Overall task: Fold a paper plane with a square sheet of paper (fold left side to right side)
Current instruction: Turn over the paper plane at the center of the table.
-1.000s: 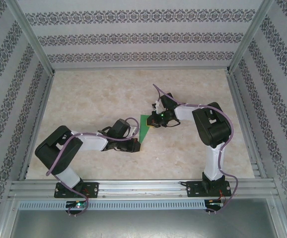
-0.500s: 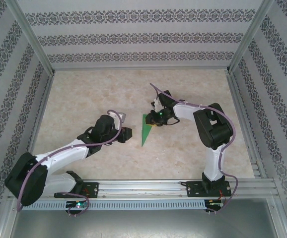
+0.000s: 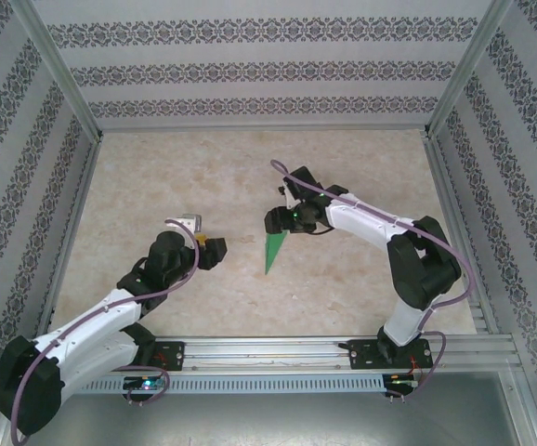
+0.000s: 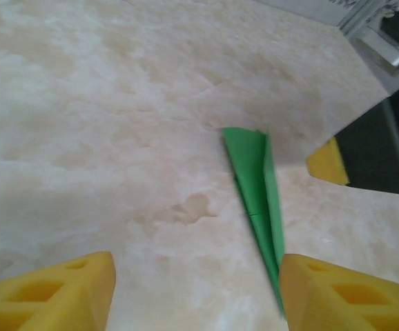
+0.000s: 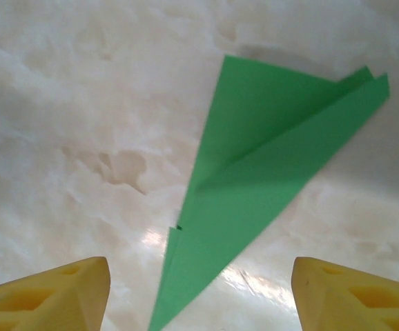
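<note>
The square sheet of paper is folded into a slim bright green pointed dart, the paper plane (image 3: 274,249), lying flat on the marble table near the middle. My left gripper (image 3: 215,251) stands open a short way to its left, holding nothing. In the left wrist view the paper plane (image 4: 258,200) runs toward my right fingertip (image 4: 344,296), and the left gripper (image 4: 198,293) is wide open. My right gripper (image 3: 273,221) hovers open just over the dart's wide end. In the right wrist view the paper plane (image 5: 255,186) lies on the table under the open right gripper (image 5: 199,296).
Patterned walls and metal posts (image 3: 64,88) close in the table on three sides. An aluminium rail (image 3: 268,353) with both arm bases runs along the near edge. A faint brown stain (image 5: 120,165) marks the marble beside the paper.
Both grippers have opened and let go of the paper. The left arm has drawn back to the left, away from the dart; the right gripper has risen slightly. The dart lies free.
</note>
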Motion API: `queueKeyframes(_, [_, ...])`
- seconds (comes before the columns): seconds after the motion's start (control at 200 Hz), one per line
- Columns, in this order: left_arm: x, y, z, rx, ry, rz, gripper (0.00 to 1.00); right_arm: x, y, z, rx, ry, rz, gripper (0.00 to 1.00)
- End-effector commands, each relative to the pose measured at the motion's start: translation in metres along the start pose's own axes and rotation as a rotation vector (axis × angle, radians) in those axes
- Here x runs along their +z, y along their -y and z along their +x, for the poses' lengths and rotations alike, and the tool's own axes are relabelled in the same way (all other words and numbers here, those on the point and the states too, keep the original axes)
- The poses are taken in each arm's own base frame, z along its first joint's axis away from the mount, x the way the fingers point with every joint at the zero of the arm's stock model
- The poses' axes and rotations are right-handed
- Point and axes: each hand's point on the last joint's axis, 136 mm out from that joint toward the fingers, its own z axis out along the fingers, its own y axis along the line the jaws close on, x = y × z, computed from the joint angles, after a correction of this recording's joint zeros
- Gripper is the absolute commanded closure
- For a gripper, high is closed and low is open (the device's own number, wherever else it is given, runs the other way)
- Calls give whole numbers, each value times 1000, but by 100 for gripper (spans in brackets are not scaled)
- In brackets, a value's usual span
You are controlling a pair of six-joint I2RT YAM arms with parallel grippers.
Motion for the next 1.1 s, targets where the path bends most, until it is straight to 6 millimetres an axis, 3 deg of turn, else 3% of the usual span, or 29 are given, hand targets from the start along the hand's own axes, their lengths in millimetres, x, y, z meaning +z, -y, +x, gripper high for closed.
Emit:
queueKeyframes(0.0, [-2, -6, -16, 32, 78, -22, 21, 1, 15, 5, 59, -23, 166, 27])
queueKeyframes(0.135, [-1, -13, -15, 45, 80, -45, 7, 11, 13, 12, 102, -35, 263, 23])
queueKeyframes(0.34, [-1, -19, -8, 51, 58, -57, 5, 28, 10, 9, 92, -46, 359, 22])
queueKeyframes(0.799, [-2, -25, 1, 87, 13, -86, 3, 49, 17, 7, 89, -78, 410, 43])
queueKeyframes(1.004, [-4, -27, 0, 88, 9, -95, 2, 47, 18, 8, 86, -74, 410, 52])
queueKeyframes(1.099, [-5, -27, 0, 89, 8, -100, 2, 39, 16, 5, 80, -52, 405, 64])
